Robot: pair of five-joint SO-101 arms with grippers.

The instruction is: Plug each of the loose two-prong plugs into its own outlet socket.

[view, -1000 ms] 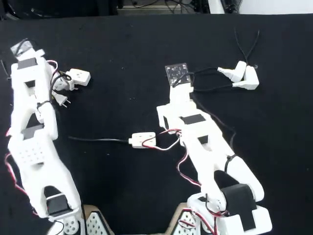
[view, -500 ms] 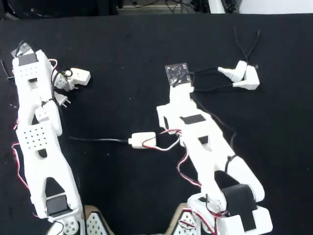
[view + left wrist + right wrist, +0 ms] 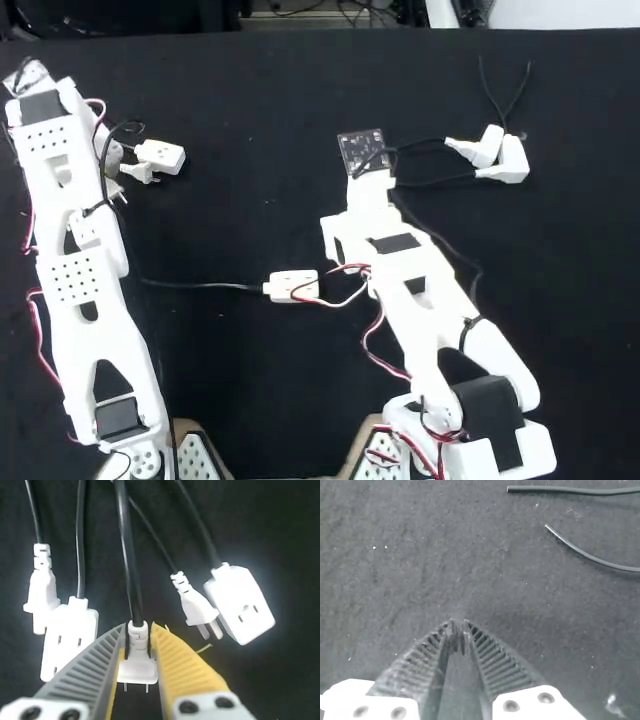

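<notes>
Carrying stage: the left pincer (image 3: 137, 628) clamps a two-prong plug (image 3: 137, 667) by its body, prongs free, near the flat socket (image 3: 67, 641). The right pincer (image 3: 456, 628), pinched closed on nothing, hovers well apart from that socket. Next, I judge: align prongs with slots, then push.

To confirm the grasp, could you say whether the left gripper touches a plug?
Touching: the left wrist view shows the left gripper clamping the plug from both sides.
</notes>
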